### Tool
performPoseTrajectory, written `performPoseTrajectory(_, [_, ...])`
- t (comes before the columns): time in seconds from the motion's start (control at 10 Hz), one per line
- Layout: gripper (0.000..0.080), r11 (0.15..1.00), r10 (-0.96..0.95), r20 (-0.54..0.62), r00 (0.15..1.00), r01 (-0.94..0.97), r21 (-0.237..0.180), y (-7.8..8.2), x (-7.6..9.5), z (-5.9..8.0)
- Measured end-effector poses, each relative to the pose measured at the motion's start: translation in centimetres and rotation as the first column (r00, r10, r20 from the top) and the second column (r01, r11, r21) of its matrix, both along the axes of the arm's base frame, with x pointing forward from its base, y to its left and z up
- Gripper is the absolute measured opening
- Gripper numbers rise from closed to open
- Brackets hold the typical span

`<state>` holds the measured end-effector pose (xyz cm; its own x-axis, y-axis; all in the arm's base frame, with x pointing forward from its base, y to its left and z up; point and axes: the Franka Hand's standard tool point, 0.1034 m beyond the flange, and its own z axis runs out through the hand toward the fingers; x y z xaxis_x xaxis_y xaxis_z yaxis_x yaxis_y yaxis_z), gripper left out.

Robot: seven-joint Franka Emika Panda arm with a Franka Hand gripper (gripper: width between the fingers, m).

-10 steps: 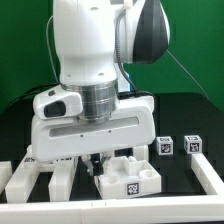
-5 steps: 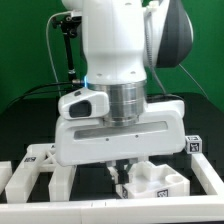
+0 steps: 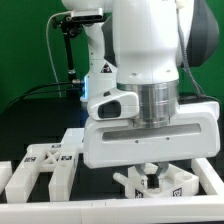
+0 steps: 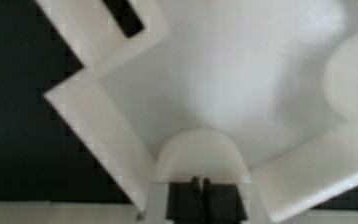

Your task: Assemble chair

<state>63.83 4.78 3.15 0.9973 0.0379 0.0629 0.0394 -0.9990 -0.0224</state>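
The fingers (image 4: 195, 200) are pressed fully together, low over a white chair piece (image 3: 168, 186). A slotted frame (image 3: 50, 166) lies on the worktop (image 3: 25, 135), well aside from them.

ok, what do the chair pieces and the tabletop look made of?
Chair pieces: likely rigid white plastic, nearly matte; thick walls, straight edges with sharp corners, a soft sheen. Moulded or printed, cannot tell.
Tabletop: black, matte, no glare; possibly cloth or a mat, unclear.
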Motion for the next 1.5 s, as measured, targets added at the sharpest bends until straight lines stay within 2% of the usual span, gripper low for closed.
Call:
performPoseTrajectory(0.1, [0.0001, 1.0, 0.002, 0.004, 1.0, -0.002, 0.0, 0.3, 0.1, 0.0])
performPoseTrajectory(0.5, [0.0029, 0.999, 0.048, 0.002, 0.999, -0.048, -0.006, 0.0, 0.1, 0.1])
performPoseTrajectory(0.6, [0.0202, 0.986, 0.165, -0.002, 0.986, -0.165, -0.015, -0.9, 0.0, 1.0])
performPoseTrajectory(0.7, [0.0386, 0.967, 0.255, -0.004, 0.967, -0.255, -0.02, -1.9, -0.4, 1.2])
performPoseTrajectory(0.8, [0.052, 0.948, 0.318, -0.01, 0.948, -0.318, -0.023, -2.4, -0.7, 1.0])
performPoseTrajectory(0.9, [0.052, 0.931, 0.365, -0.011, 0.931, -0.365, -0.026, -2.9, -0.7, 0.9])
performPoseTrajectory(1.0, [0.0622, 0.927, 0.373, -0.008, 0.928, -0.373, -0.028, -3.3, -1.1, 0.4])
performPoseTrajectory(1.2, [0.0648, 0.926, 0.377, 0.007, 0.926, -0.376, -0.035, -2.9, -1.5, -1.1])
performPoseTrajectory(1.5, [0.0649, 0.926, 0.376, 0.007, 0.927, -0.375, -0.036, -3.0, -1.5, -1.1])
